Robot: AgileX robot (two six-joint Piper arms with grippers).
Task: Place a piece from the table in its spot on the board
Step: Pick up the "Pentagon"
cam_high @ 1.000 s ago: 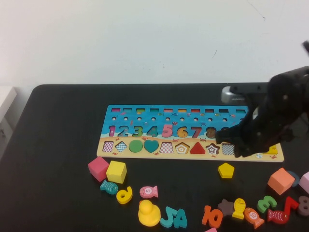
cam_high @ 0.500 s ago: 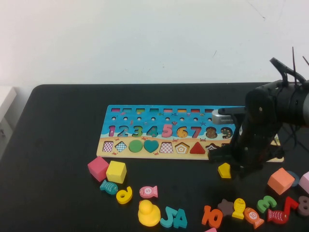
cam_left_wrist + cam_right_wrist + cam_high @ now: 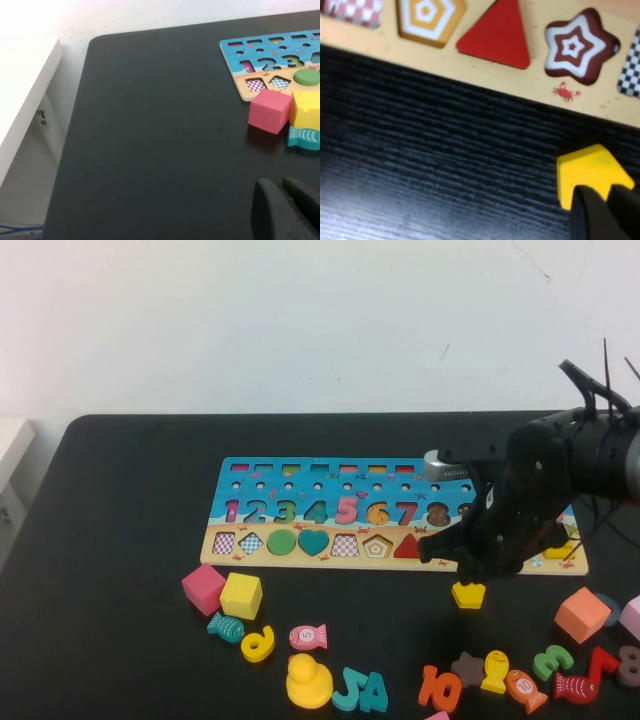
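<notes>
A yellow pentagon piece [image 3: 467, 594] lies on the black table just in front of the board [image 3: 300, 472]. It also shows in the right wrist view [image 3: 590, 167]. My right gripper [image 3: 468, 572] hangs directly over it, and its fingers [image 3: 587, 210] stand close together, overlapping the piece's near edge. The gripper [image 3: 607, 197] looks shut, not around the piece. The board's pentagon slot [image 3: 426, 12] is open, left of the red triangle [image 3: 499, 34]. My left gripper [image 3: 282, 187] is shut and empty, high over bare table at the left, out of the high view.
A pink cube [image 3: 203, 588] and a yellow cube [image 3: 241, 595] lie at the front left. Fish, digits and a yellow duck [image 3: 308, 681] are scattered along the front. An orange block [image 3: 582, 614] lies at the right. The table's left edge [image 3: 75, 120] borders a white surface.
My right arm has swung left and down from over the board's right end to above the yellow pentagon. The pentagon has stayed in place. The left arm shows no earlier view.
</notes>
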